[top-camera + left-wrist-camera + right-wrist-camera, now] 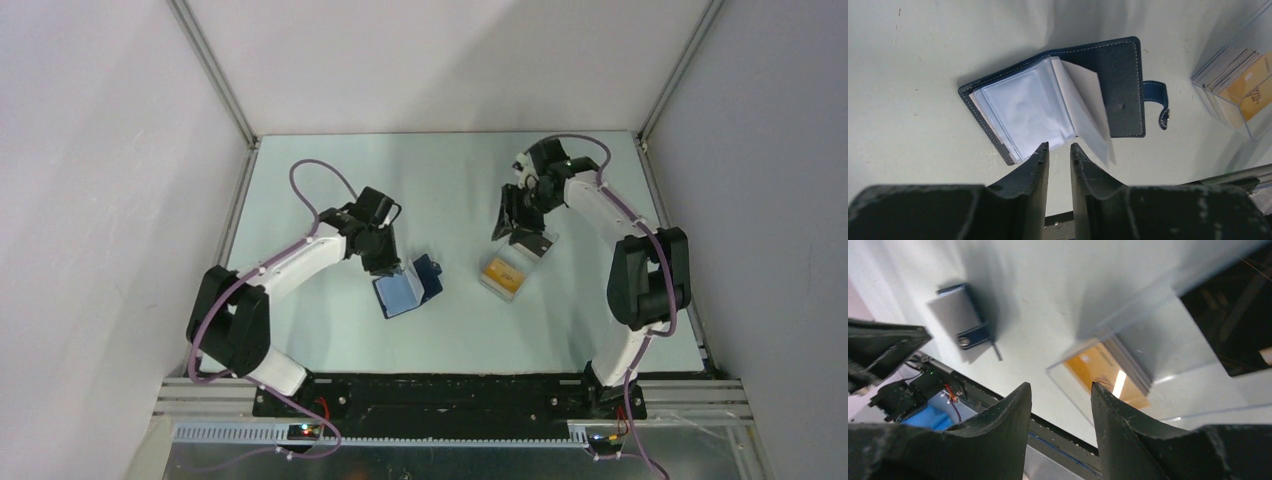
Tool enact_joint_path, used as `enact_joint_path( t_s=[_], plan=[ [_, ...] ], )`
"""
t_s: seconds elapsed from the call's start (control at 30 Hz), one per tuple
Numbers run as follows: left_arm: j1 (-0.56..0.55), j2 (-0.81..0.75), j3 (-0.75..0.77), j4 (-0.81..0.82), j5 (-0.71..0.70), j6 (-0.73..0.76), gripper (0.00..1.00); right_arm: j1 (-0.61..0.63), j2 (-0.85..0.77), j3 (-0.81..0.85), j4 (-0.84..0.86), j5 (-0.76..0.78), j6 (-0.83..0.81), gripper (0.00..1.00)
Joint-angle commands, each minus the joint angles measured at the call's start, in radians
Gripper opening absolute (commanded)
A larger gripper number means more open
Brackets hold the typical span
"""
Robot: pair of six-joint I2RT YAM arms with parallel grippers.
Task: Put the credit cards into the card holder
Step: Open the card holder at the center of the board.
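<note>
The card holder (408, 288) lies open on the table, navy cover (1122, 85) spread to one side and clear plastic sleeves (1023, 110) fanned up. My left gripper (1059, 146) hovers at its far edge, jaws a narrow gap apart with nothing between them. The credit cards (500, 272) are an orange-yellow stack (1100, 371) inside a clear plastic case (518, 262). My right gripper (1060, 386) hangs open over the far end of that case (520, 228), holding nothing. The card holder (955, 315) also shows small in the right wrist view.
The clear case (1248, 100) sits just right of the card holder, its black part (1233, 315) under my right wrist. Grey walls with metal rails close in the table on three sides. The arm bases stand along the black near edge (450, 395).
</note>
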Motion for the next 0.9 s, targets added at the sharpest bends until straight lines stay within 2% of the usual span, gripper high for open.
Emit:
enact_joint_path(
  t_s=[0.0, 0.3, 0.53, 0.87],
  plan=[
    [-0.006, 0.041, 0.047, -0.015, 0.009, 0.012, 0.27, -0.041, -0.022, -0.059, -0.008, 0.046, 0.013, 0.52],
    [-0.042, 0.212, 0.147, -0.012, -0.001, 0.029, 0.27, -0.036, 0.055, -0.072, -0.046, 0.185, -0.006, 0.52],
    [-0.076, 0.294, 0.232, -0.012, 0.014, 0.035, 0.27, -0.031, 0.012, -0.125, -0.060, 0.238, -0.009, 0.52],
    [-0.112, 0.380, 0.227, -0.012, -0.005, 0.041, 0.27, 0.103, -0.077, -0.196, -0.088, 0.229, 0.023, 0.48]
  ],
)
